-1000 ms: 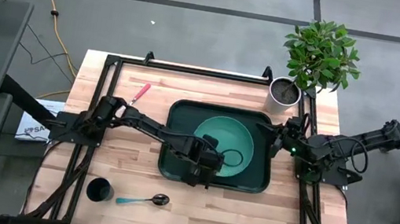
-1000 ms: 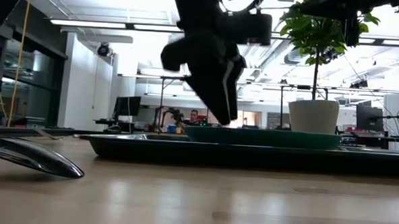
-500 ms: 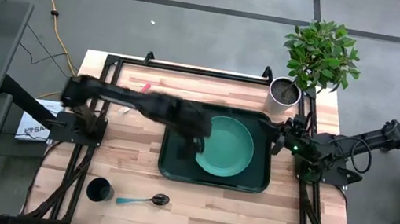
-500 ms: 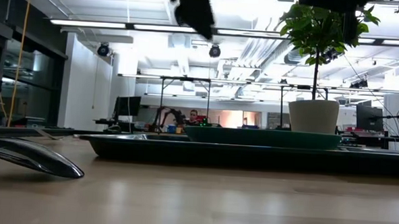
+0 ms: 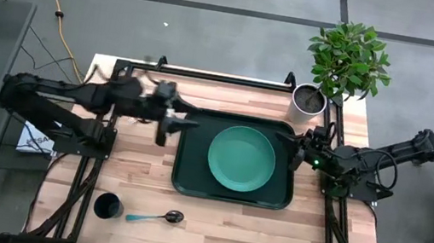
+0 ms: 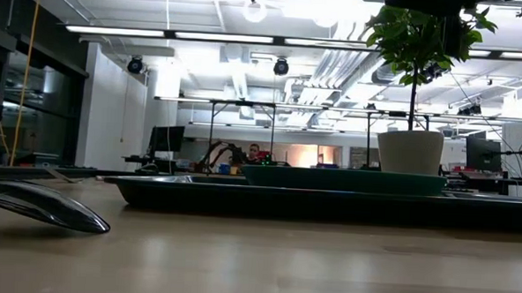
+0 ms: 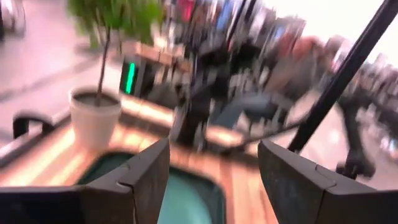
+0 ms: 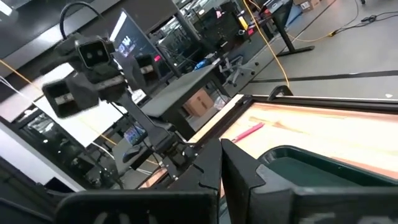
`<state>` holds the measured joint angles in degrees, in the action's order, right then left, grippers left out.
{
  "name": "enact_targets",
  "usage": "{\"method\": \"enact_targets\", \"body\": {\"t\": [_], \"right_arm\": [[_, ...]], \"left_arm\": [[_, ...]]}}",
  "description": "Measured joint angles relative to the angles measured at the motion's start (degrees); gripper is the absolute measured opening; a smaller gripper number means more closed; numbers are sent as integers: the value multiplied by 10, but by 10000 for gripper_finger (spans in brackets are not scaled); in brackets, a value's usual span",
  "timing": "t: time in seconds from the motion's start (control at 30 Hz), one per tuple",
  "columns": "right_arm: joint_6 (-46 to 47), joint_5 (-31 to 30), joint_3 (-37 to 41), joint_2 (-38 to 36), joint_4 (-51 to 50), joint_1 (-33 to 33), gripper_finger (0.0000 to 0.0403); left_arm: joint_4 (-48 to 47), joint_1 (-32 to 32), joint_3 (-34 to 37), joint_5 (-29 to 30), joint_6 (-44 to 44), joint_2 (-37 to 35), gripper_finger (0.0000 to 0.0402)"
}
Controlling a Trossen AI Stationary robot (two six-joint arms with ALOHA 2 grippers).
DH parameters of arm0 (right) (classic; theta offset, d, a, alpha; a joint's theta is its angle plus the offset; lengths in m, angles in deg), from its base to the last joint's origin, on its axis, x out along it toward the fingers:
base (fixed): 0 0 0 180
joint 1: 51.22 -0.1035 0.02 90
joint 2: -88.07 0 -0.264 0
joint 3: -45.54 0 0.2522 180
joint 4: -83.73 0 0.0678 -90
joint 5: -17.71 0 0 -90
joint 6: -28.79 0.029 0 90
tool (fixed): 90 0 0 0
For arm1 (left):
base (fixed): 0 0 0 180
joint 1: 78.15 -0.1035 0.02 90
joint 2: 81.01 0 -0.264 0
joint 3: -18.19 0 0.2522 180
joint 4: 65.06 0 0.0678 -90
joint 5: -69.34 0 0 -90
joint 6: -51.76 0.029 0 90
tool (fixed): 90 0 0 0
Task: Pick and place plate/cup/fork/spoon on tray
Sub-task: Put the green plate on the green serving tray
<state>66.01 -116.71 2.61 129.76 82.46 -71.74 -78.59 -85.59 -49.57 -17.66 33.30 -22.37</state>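
The teal-green plate (image 5: pixel 240 157) lies flat in the dark green tray (image 5: pixel 188 177); both also show in the low view, the plate (image 6: pixel 343 179) on the tray (image 6: pixel 241 197). The black cup (image 5: pixel 107 206) stands near the table's near left corner. The teal-handled spoon (image 5: pixel 153 215) lies just right of the cup. In the high view my left arm hides the pink fork, which shows in the right wrist view (image 8: pixel 247 132) on the wood. My left gripper (image 5: pixel 174 122) is open and empty, raised by the tray's left edge. My right gripper (image 5: pixel 303 148) waits shut at the tray's right edge.
A white pot with a green plant (image 5: pixel 309 102) stands at the table's far right corner. Black frame rails run along the table's edges. Bare wood lies left of and in front of the tray.
My left gripper has risen from the plate's near left rim and swung toward the table's left and far side, to beside the tray's left edge. It has left the low view upward. The plate stays flat in the tray.
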Motion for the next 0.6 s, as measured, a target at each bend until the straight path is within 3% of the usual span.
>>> {"method": "enact_targets", "body": {"t": [0.23,0.6], "right_arm": [[-25,8,0,12,22,0,0],[-38,30,0,12,33,0,0]], "left_arm": [[171,0,130,8,-13,-103,227],[180,9,173,8,-54,-145,227]]}}
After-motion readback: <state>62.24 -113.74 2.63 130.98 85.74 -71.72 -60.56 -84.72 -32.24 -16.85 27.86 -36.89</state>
